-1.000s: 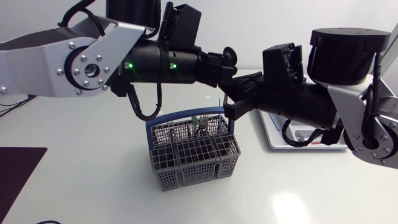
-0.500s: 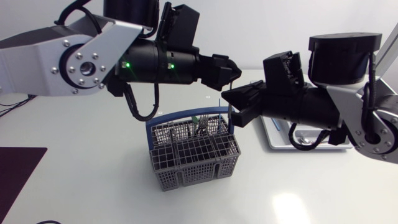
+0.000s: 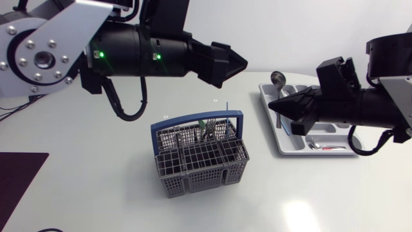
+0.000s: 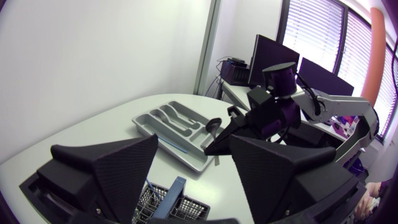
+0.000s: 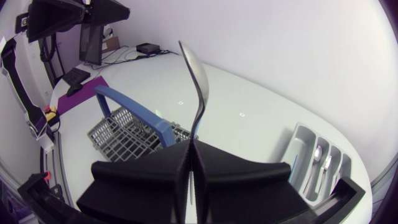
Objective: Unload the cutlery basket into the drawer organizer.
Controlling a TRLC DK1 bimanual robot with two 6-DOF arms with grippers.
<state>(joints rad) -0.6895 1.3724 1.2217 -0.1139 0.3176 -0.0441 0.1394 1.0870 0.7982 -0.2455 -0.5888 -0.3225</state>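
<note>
I have the spoon (image 5: pixel 194 74) pinched by its handle in the right tool (image 3: pixel 282 105). Both fingers are closed narrow on it and the bowl stands clear of the tips, so the job now, as I judge it, is to carry it over and lay it down in the drawer organizer (image 3: pixel 335 152). From the head view the organizer sits on the desk at about 2 o'clock from the cutlery basket (image 3: pixel 199 161). The spoon hangs over the organizer's 9 o'clock edge, bowl toward 12 o'clock, above the tray rather than in it. To do this well I would move further toward 3 o'clock and pick the compartment that already holds spoons. Then I would turn the wrist until the spoon runs along that slot, not across a divider. I would bring it low before easing the fingers apart, since a drop from this height could bounce it into a neighbouring slot or onto the desk. The grip is about midway along the handle, so I would keep the wrist turn slow in case the spoon pivots. The left tool (image 3: pixel 235 62) is spread wide and holds nothing, raised at about 12 o'clock from the basket, well apart from the spoon. Some dark cutlery shows in the basket's rear compartment, so more loads remain.
</note>
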